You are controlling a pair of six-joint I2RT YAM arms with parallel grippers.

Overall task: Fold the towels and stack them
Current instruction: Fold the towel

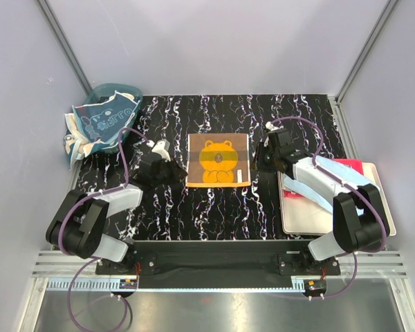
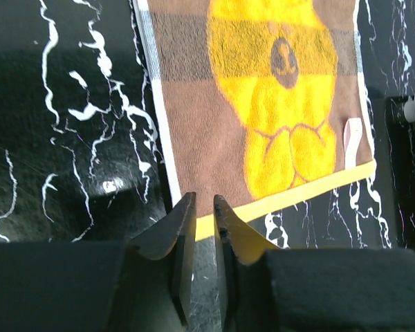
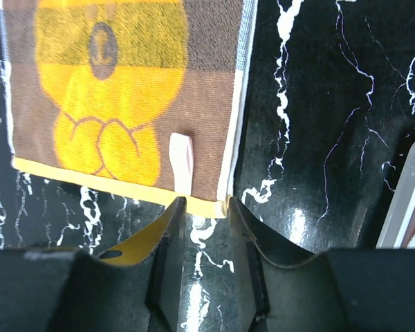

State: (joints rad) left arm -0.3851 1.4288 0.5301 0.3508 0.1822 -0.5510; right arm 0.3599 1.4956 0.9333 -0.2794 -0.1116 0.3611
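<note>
Marbled table (image 1: 194, 207): left gripper (image 2: 204, 200), right gripper (image 3: 206, 202) low at bear towel (image 1: 218, 160) corners.

- The bear towel (image 1: 218, 160) is cut off by the upper frame edge in both wrist views.
- The left gripper (image 2: 202, 205) has its tips over the towel's near edge; contact cannot be determined.
- The right gripper (image 3: 204, 205) stands at the towel's near right corner; contact likewise undetermined.
- The tray (image 1: 304, 220), at the right edge of the table (image 1: 166, 207), is partly hidden under the right arm (image 1: 318, 181); a light blue towel (image 1: 347, 166) on it shows broadly, a red towel (image 1: 295, 196) only in small parts.
- The basket (image 1: 121, 93), at the far left corner, holds crumpled patterned towels (image 1: 102, 126); their number cannot be told.
</note>
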